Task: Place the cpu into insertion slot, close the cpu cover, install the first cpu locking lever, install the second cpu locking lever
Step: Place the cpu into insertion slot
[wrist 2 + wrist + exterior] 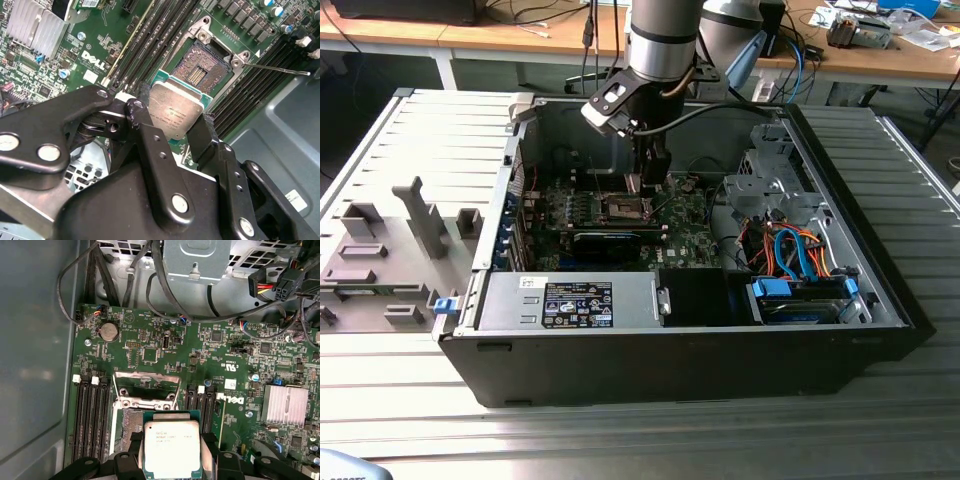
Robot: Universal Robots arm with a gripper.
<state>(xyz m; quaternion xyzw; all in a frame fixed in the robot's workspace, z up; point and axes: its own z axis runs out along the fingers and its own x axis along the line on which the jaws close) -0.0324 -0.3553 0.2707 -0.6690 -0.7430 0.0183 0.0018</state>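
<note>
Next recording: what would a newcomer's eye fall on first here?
The silvery cpu clamped in the black end effector, hanging at the open socket on the green motherboard, not yet seated. In the exterior view, the arm reaches down into an open computer case.

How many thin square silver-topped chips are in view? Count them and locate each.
1. The small square silver-topped cpu is clamped in the black gripper, just short of the empty metal-framed socket. Another could be hidden.
</note>
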